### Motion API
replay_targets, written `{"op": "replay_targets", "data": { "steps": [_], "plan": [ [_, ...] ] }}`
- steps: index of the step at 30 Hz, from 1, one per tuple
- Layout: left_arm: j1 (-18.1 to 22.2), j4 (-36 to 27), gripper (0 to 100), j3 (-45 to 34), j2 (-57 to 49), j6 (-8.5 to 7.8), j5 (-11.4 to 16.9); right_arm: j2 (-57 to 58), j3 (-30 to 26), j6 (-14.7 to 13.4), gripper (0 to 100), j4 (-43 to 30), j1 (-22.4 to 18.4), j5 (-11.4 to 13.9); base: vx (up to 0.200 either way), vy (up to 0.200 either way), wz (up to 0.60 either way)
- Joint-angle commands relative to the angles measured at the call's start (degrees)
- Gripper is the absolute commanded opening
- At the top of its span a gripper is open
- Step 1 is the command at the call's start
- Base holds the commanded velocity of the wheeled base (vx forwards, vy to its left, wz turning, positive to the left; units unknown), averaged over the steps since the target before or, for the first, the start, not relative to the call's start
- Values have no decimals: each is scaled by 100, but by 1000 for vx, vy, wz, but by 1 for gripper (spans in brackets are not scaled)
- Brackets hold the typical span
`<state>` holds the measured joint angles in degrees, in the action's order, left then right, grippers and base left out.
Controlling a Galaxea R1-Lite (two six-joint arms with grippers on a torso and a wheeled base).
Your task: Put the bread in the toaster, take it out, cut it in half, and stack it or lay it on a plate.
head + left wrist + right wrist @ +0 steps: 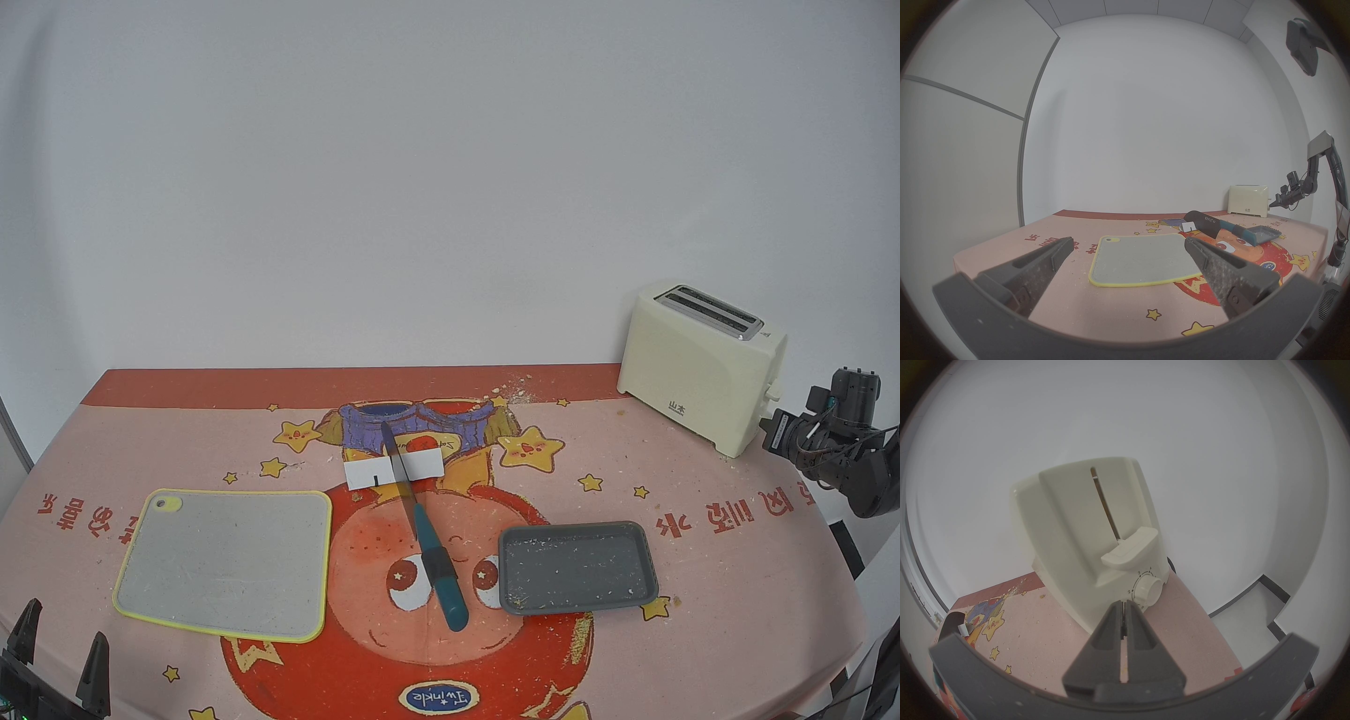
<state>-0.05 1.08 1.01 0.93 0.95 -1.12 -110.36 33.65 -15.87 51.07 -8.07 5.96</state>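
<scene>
The left tool [1125, 262] hangs low at the near left, its fingers [1036, 272] spread wide apart. The right arm [834, 450] is held out on the right side, the right tool [1123, 627] pinched closed, empty.

A cream toaster [701, 367] stood at the table's [741, 562] far right, the right gripper [774, 433] just beside its lever end. A grey cutting board [225, 562] lay at the left, a teal-handled knife [427, 539] in the middle across a white card [361, 473], a grey tray [577, 567] just right of it.
</scene>
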Motion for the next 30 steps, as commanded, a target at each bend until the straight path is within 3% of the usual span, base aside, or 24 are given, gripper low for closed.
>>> {"op": "replay_targets", "data": {
  "steps": [1, 30],
  "plan": [
    [-4, -3, 100, -101, -93, 2, -2, -47, 28, 5, 0, 0, -37, 2, 0, 0, 0],
    [-4, 6, 100, -101, -93, 2, -2, -372, 116, 5, 0, 35, -98, 2, 0, 0, 0]
  ]
}}
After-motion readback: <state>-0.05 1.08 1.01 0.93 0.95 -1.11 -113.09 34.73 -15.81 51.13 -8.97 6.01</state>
